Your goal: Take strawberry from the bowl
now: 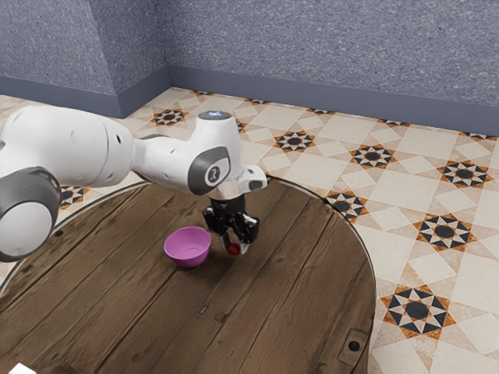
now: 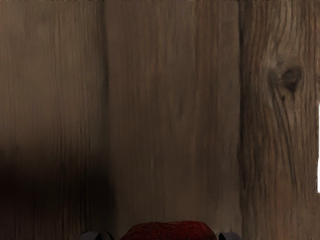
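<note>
Beside the pink bowl, on the exterior view's right of it, my gripper [image 1: 235, 246] points down, low over the wooden table. It is shut on the red strawberry [image 1: 233, 249], which is outside the bowl [image 1: 188, 248]. In the wrist view the strawberry [image 2: 169, 231] lies between the two fingertips of the gripper [image 2: 164, 236], one on each side. Whether the strawberry touches the table cannot be told. The part of the bowl's inside that shows is pink, with no fruit visible there.
The round wooden table [image 1: 292, 312] has a rim that curves behind the hand and along the exterior view's right. A small white object [image 1: 22, 369] lies at the exterior view's lower left corner. Another white patch [image 2: 318, 150] touches the wrist view's edge.
</note>
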Robot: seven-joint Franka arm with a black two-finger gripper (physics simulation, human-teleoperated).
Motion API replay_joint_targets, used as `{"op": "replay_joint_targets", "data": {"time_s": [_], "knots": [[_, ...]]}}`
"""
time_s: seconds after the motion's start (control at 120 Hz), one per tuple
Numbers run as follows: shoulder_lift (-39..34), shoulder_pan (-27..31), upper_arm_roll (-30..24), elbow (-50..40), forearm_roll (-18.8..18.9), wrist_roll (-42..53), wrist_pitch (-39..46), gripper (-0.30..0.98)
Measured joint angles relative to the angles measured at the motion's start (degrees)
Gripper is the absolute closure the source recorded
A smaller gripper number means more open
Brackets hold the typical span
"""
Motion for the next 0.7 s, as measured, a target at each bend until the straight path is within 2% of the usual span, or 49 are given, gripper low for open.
{"op": "replay_joint_targets", "data": {"time_s": [0.117, 0.258, 0.367, 0.567, 0.7], "knots": [[-0.63, -0.15, -0.04, 0.01, -0.31, 0.02, 0.04, 0.25], [-3.69, -1.29, 0.3, -0.16, -0.39, 0.04, -0.07, 0.13], [-7.67, -1.74, 0.5, -0.45, 0.65, 0.06, -0.85, 0.08], [-15.38, -2.27, 0.58, 0.17, 5.1, 0.1, -4.35, 0.03], [-17.04, -2.2, 0.63, 8.09, 7.54, 0.14, -9.17, 0.02]]}}
